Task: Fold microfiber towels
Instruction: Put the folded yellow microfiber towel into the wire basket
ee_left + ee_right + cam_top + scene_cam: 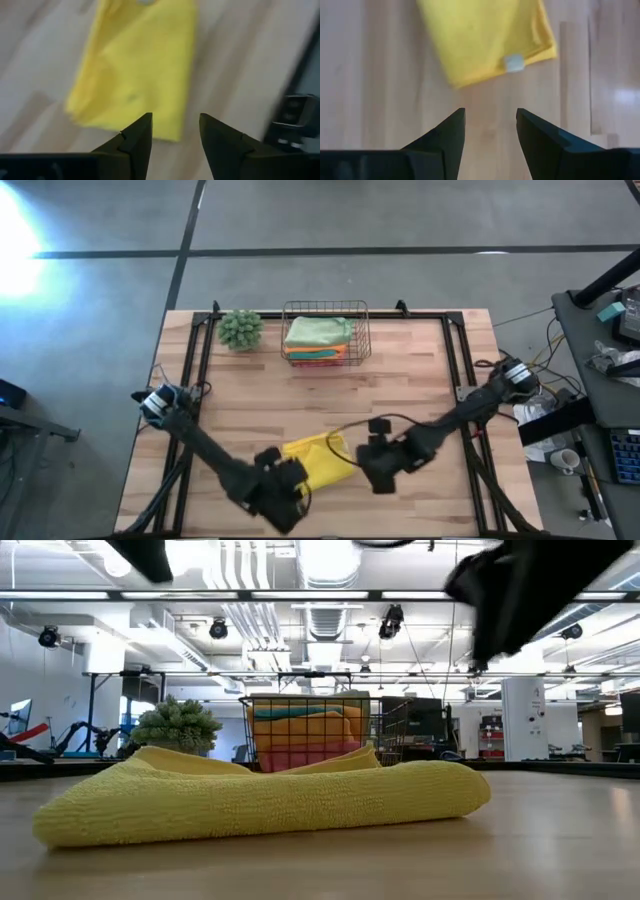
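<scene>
Both end effectors, left (175,137) and right (490,131), are hanging open and empty beside the folded yellow towel (318,462), letting it rest

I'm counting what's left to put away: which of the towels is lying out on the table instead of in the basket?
The yellow towel, folded on the bare wood between the two arms. The others, sage green on top, sit stacked in the wire basket.

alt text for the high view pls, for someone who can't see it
A folded yellow towel lies on the near part of a wooden table, with the left hand and right hand on either side of it, neither holding it. At the far edge, a wire basket holds a stack of folded towels, next to a spiky green plant.
</scene>
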Motion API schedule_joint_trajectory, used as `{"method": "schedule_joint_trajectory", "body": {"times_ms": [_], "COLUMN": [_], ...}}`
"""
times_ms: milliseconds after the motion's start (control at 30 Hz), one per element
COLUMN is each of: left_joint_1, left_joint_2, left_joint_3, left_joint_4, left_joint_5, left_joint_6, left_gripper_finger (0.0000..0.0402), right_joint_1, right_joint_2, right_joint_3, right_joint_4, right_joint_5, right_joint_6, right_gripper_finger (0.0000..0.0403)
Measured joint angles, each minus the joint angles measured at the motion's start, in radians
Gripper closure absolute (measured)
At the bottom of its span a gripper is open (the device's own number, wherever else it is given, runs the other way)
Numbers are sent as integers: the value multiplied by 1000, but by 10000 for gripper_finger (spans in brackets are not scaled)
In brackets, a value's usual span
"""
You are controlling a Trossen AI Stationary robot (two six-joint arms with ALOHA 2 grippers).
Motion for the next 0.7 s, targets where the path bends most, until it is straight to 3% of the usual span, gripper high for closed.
{"method": "schedule_joint_trajectory", "body": {"times_ms": [200, 467, 700], "left_joint_1": [-90, -118, -104], "left_joint_2": [82, 184, 208], "left_joint_3": [-1, -2, -16], "left_joint_4": [162, 195, 195], "left_joint_5": [-103, -103, -137], "left_joint_6": [1, 34, 160], "left_gripper_finger": [254, 254, 254], "right_joint_1": [134, 201, 198], "right_joint_2": [-74, -54, 14], "right_joint_3": [-125, -278, -310], "right_joint_4": [117, 416, 560], "right_joint_5": [7, 7, 37], "right_joint_6": [0, -15, -229], "right_gripper_finger": [247, 247, 238]}}
